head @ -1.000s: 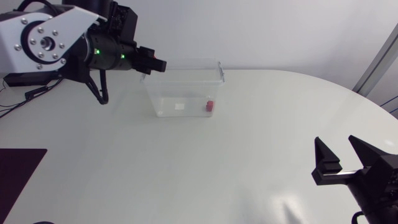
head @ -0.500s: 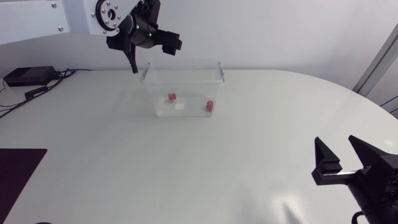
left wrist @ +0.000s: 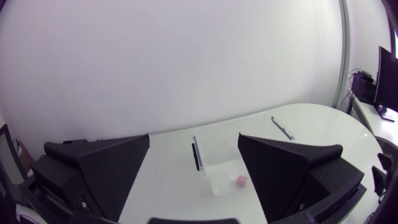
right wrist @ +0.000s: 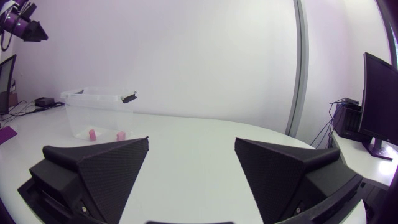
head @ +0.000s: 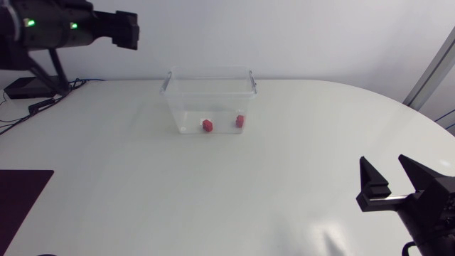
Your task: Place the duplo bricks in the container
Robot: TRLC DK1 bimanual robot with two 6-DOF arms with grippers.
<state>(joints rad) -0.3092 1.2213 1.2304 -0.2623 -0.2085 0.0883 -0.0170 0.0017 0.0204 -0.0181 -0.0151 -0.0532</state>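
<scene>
1. L gripper (head: 126, 30) w/ fingers spread wide and nothing between them. It hangs high over the table's far left corner, well apart from the container.
2. L wrist view: L gripper (left wrist: 193, 183) looks down on the clear container (left wrist: 217, 155), which sits ahead of it on the table. One red brick shows inside.
3. R gripper (head: 395, 186) also spread and empty, low at the near right edge of the white table (head: 249, 185).
4. R wrist view: R gripper (right wrist: 191, 180) faces across the table. The container (right wrist: 99, 106) stands off to the left.
5. Container (head: 186, 107), head view: clear box, no lid on it, at the far middle of the table.
6. Two red bricks lie on its floor, apart from each other: first brick (head: 207, 126) nr the front wall, second brick (head: 240, 121) nr the corner on the R arm's side.
7. Dark mat (head: 21, 192) at the near left edge.
</scene>
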